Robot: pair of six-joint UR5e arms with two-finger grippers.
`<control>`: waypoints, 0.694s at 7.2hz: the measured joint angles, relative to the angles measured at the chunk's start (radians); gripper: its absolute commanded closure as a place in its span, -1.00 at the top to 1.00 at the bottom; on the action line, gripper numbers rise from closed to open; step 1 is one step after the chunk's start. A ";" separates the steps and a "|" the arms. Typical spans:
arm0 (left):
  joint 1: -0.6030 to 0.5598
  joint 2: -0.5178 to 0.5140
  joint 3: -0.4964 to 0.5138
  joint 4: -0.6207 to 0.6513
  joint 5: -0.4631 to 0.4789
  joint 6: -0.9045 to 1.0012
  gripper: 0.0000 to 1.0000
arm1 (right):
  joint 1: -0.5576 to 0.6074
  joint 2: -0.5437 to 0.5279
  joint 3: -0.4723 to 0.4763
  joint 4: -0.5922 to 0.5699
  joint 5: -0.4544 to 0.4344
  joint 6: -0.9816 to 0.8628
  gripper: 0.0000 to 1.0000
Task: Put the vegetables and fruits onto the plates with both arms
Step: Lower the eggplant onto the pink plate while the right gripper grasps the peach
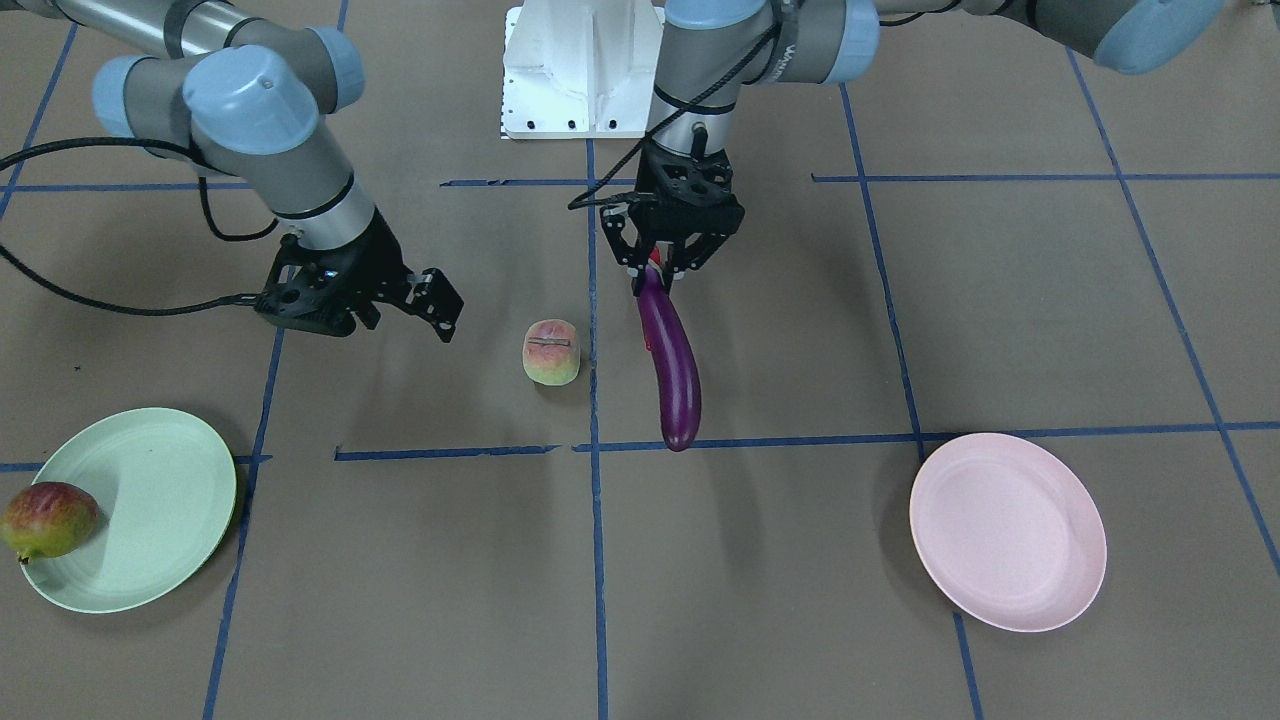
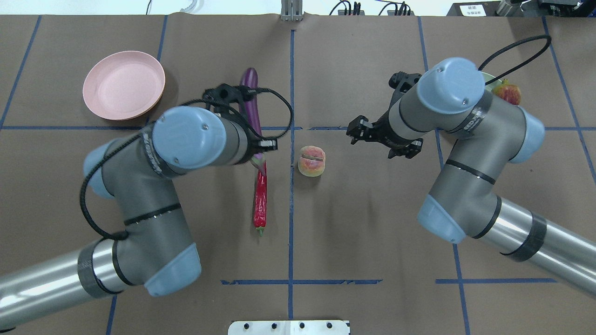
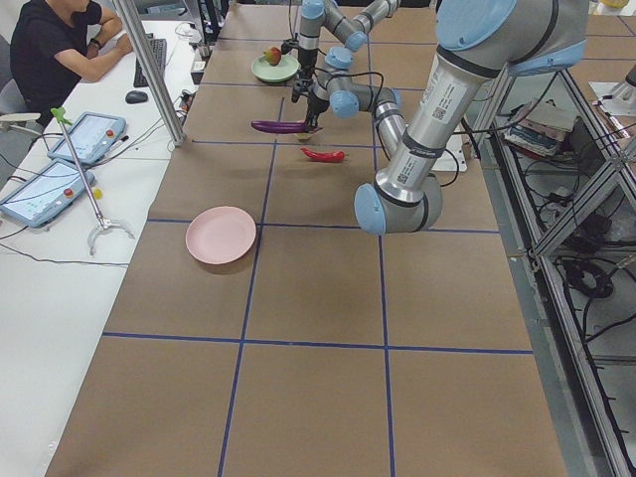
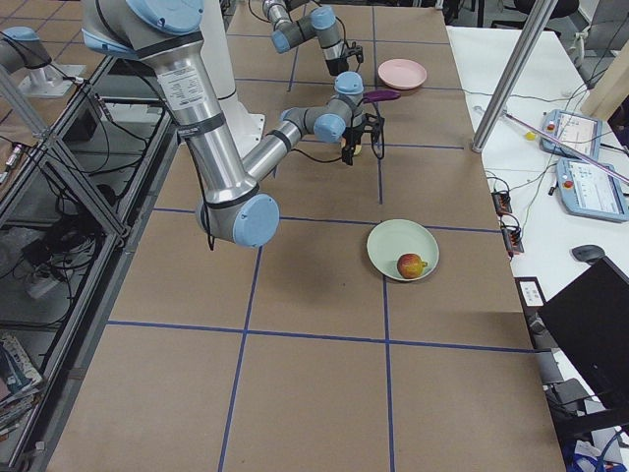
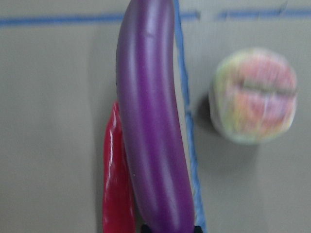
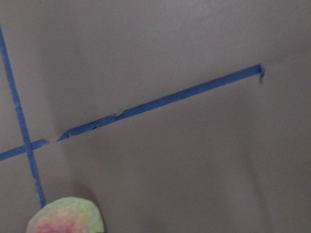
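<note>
Crowding the middle of the table (image 1: 760, 600): the peach (image 1: 551, 352) just beside the eggplant (image 1: 672, 370), parted only by a narrow lane along the blue tape (image 1: 594, 300). Blocking that lane's robot end with the left gripper (image 1: 660, 280), clamped on the eggplant's cap, and the chili pepper (image 2: 260, 200) lying in line behind it. Leaving bare paper between the right gripper (image 1: 445, 310), jaws apart, and the peach. Offering a bare pink plate (image 1: 1008, 530), well apart from everything. Crowding one rim of the green plate (image 1: 150, 500) with the pomegranate (image 1: 48, 520).
</note>
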 measured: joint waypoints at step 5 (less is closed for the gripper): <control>-0.282 0.079 0.194 -0.060 -0.128 0.251 -1.00 | -0.130 0.153 -0.090 -0.011 -0.147 0.280 1.00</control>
